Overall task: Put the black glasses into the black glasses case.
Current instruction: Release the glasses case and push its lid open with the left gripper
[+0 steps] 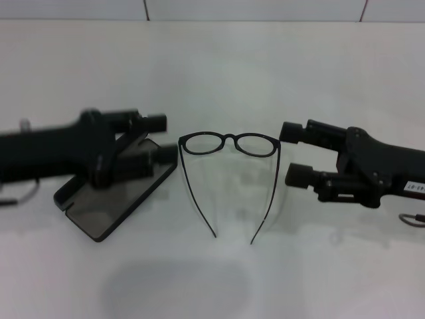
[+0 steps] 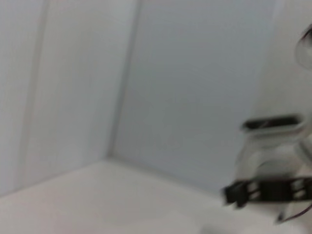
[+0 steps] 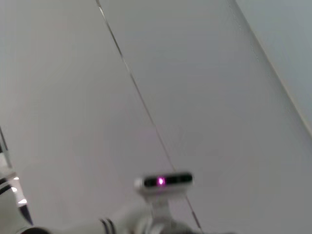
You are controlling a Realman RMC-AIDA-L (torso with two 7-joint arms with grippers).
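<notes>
The black glasses (image 1: 230, 137) stand on the white table in the middle of the head view, lenses at the far side and both temple arms unfolded toward me. The black glasses case (image 1: 109, 209) lies open to their left, grey lining up, partly hidden under my left arm. My left gripper (image 1: 161, 138) is open and empty, over the case's far right corner, just left of the glasses. My right gripper (image 1: 293, 154) is open and empty, just right of the glasses' right hinge. Neither touches the glasses. The wrist views show neither object.
The white table (image 1: 219, 60) runs back to a pale wall. The left wrist view shows wall panels and a black part of the robot (image 2: 268, 190). The right wrist view shows the wall and the left wrist camera (image 3: 163, 181) with a pink light.
</notes>
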